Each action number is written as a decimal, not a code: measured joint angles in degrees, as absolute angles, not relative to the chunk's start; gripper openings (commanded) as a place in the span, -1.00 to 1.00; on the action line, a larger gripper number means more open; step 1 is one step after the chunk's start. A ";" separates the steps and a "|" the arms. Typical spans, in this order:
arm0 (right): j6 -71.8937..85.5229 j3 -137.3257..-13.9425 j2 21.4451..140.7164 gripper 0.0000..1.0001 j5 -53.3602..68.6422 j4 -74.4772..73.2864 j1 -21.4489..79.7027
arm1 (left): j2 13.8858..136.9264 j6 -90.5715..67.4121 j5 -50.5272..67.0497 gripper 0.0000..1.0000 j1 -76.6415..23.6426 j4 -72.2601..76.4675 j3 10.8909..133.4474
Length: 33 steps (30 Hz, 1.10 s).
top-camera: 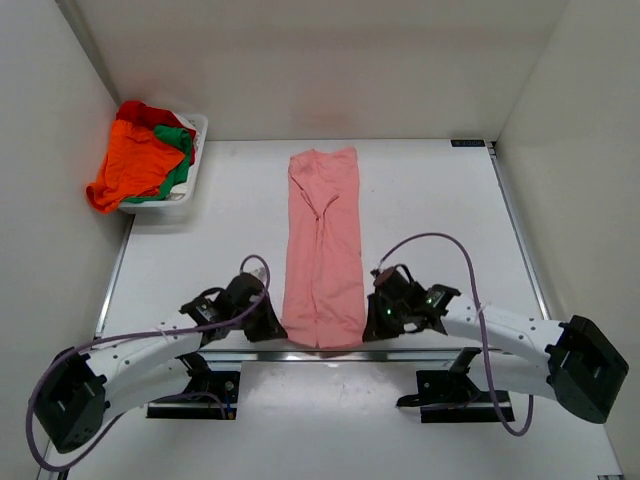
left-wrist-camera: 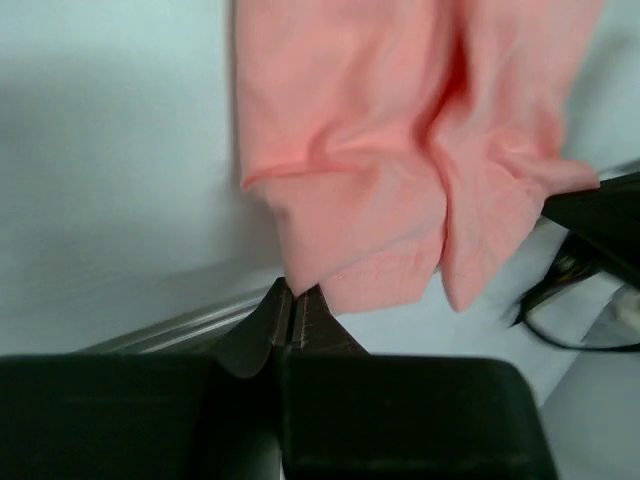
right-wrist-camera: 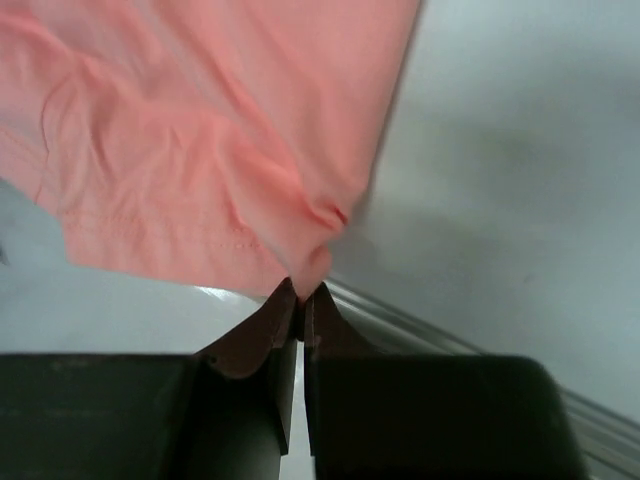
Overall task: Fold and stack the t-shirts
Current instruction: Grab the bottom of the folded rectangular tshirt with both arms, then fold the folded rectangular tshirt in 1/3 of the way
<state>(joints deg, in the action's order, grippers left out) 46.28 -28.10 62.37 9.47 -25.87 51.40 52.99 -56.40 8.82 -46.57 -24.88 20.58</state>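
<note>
Arms, two in number. The left arm runs low from its base at the near edge, forearm angled inward, and sets the left gripper [top-camera: 272, 322] at the near left corner of a salmon-pink soft cloth t-shirt [top-camera: 322, 258]. The right arm mirrors it from the other side, and the right gripper [top-camera: 373, 318] is at the near right corner of the same garment.

Left gripper [left-wrist-camera: 293, 300]: jaws pressed together with no gap, nipping the hem corner of the pink shirt [left-wrist-camera: 380, 150]. Right gripper [right-wrist-camera: 301, 296]: jaws likewise closed to a sliver, pinching the opposite hem corner of the shirt [right-wrist-camera: 200, 120].

Pink shirt: one. It lies on the white table [top-camera: 200, 250] as a long narrow strip, sides folded inward, running from the near edge towards the far wall, midway between the arms. Its near hem hangs slightly over the table's metal edge.

White plastic basket [top-camera: 197, 128]: one, at the far left corner of the table, well apart from both grippers. It holds three crumpled shirts: a bright orange cloth shirt [top-camera: 133, 162] on top and spilling over the left rim, a green cloth shirt [top-camera: 181, 150] beneath it, and a red cloth shirt [top-camera: 150, 112] at the back.

T-shirts counted: four.
</note>
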 measured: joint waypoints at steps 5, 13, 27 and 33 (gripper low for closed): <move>35.55 -42.68 69.25 -1.00 13.43 -29.02 37.74 | 59.59 -48.73 12.73 -1.00 -31.22 -28.08 35.20; 22.15 -62.41 85.34 -1.00 16.91 -30.50 26.02 | 83.24 -38.81 17.41 -1.00 -24.14 -26.55 58.54; 14.85 -85.52 110.00 -0.78 18.76 -31.70 21.17 | 107.09 -33.69 21.32 -0.11 -14.52 -24.45 75.13; 18.65 -87.20 112.53 0.30 15.77 -25.28 17.65 | 117.91 -36.71 25.21 0.22 -12.60 -18.85 87.22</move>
